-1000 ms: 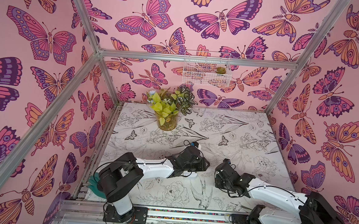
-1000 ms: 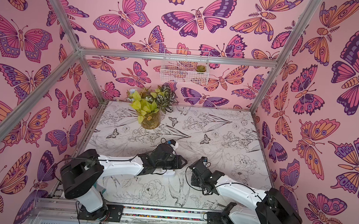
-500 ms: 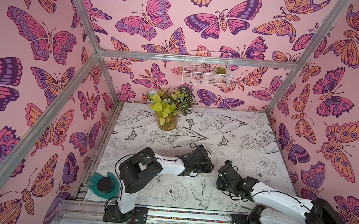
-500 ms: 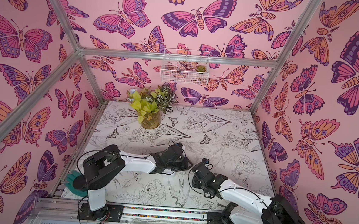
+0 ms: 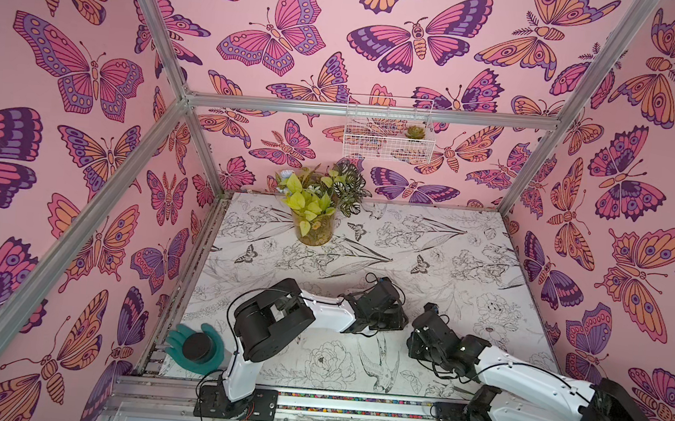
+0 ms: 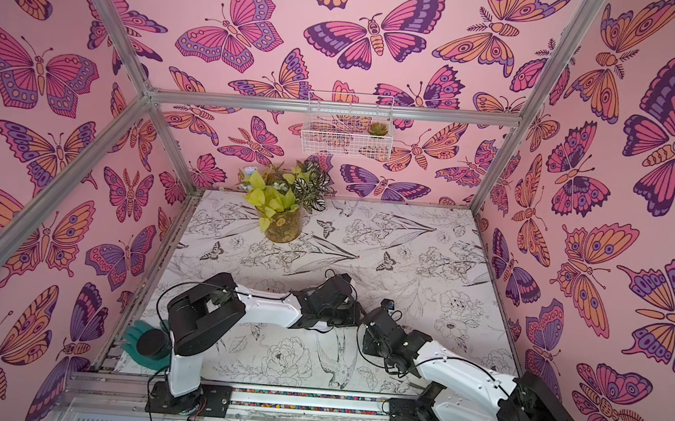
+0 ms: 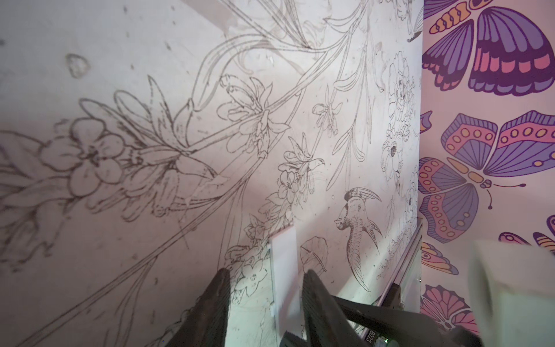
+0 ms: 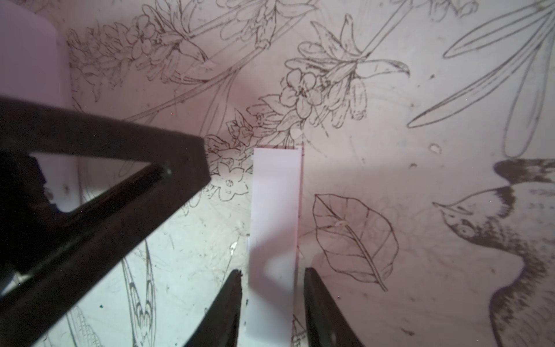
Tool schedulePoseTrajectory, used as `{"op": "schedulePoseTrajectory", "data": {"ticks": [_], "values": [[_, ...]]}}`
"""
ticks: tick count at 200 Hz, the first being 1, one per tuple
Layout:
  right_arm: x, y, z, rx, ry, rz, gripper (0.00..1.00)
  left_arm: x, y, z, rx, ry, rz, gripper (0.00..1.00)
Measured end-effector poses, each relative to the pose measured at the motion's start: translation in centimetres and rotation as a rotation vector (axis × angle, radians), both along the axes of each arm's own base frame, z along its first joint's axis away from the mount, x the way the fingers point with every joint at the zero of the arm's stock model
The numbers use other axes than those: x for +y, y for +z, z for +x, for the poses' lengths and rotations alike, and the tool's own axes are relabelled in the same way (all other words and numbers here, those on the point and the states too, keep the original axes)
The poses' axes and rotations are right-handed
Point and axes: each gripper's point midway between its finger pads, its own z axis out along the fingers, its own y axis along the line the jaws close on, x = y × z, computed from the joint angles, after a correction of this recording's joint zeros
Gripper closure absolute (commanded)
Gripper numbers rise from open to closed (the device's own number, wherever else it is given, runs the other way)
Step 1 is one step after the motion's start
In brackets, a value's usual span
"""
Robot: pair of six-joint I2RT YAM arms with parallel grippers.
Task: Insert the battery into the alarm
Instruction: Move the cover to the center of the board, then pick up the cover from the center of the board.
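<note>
Potted plant (image 5: 312,228); wire basket (image 5: 387,149); teal hand-shaped stand (image 5: 175,344)

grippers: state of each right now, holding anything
left gripper: open, straddling the white slab, with a clear gap on one side.
right gripper: open, jaws close on either side of the slab, not pinching it.

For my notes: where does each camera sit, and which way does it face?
Top views: high in front, facing down toward the back wall; left arm, right arm.
Left wrist: on left arm, facing across the table to the right wall; own fingers.
Right wrist: on right arm, facing down at the table; own fingers, left arm's finger.
Shared: both wrist views show the alarm.
</note>
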Motion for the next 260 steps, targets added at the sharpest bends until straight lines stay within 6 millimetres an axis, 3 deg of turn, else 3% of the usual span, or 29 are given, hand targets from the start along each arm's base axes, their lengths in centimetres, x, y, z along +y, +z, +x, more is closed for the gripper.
{"op": "schedulePoseTrajectory", "data": {"ticks": [70,120,260], "values": [[0.6,1.0,-0.2,0.003,0.033,-0.04,0.57,1.1,0.0,0.3,-0.022,0.036,0.03,0.57],[0.1,0.1,-0.5,0.036,0.041,-0.145,0.58,1.3,0.1,0.5,-0.027,0.047,0.032,0.57],[0.0,-0.5,-0.6,0.043,0.03,-0.186,0.71,1.5,-0.4,0.1,-0.004,0.055,0.023,0.56]]}}
